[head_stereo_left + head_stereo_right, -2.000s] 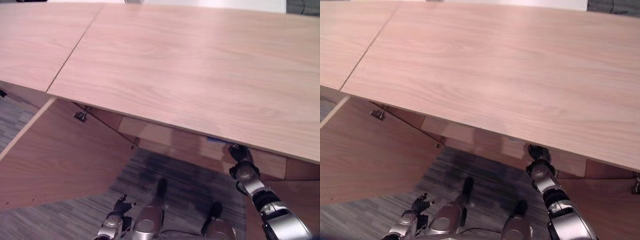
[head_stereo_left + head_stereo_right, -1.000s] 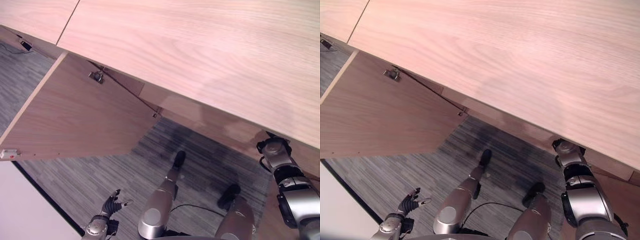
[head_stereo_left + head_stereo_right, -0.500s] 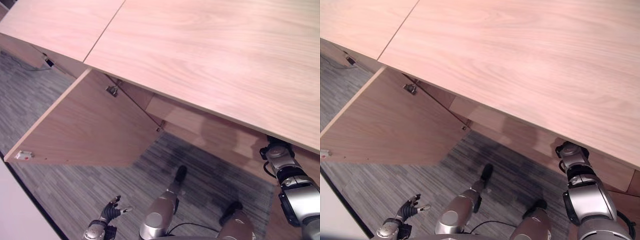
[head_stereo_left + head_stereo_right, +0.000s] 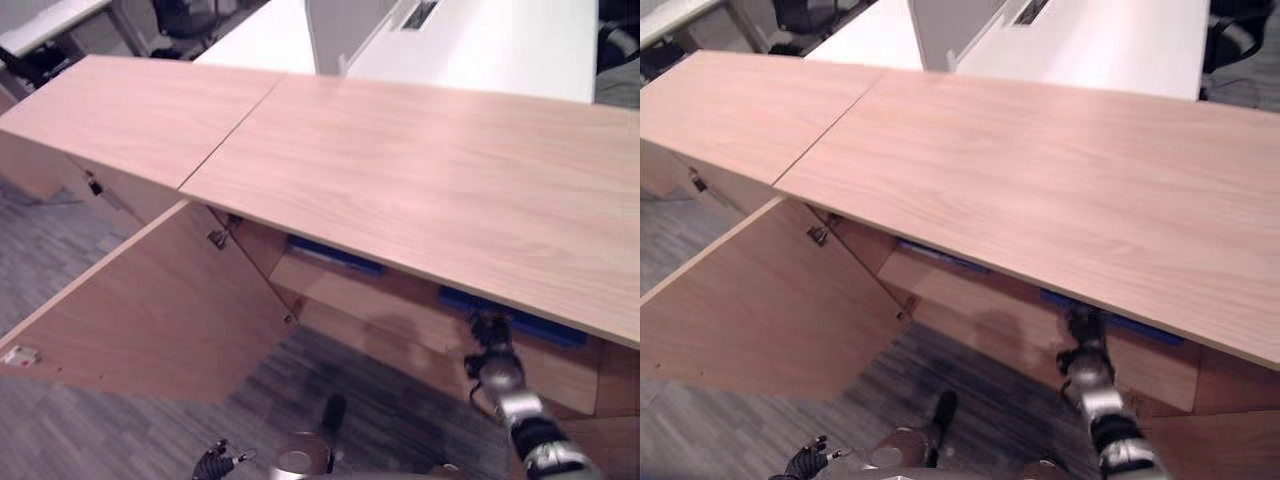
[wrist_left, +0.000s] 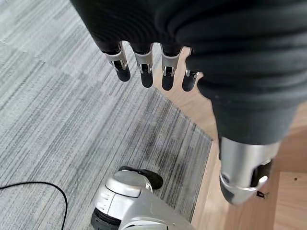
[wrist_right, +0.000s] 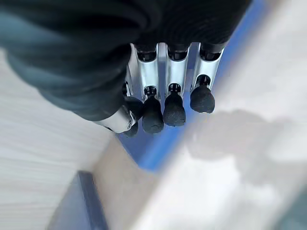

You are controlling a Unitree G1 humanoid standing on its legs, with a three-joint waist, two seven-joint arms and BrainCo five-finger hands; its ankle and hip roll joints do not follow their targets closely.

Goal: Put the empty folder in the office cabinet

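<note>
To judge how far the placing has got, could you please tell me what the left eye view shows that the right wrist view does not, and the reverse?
Left eye view: the cabinet top, the open door swung out on the left, another blue folder further left on the shelf, and the left hand low over the carpet.
Right wrist view: the fingers from close up, closed, with nothing held.
Both: the right hand at the shelf edge by the right blue folder.

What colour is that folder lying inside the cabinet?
Blue; the folder on the cabinet shelf shows best in the left eye view.
</note>
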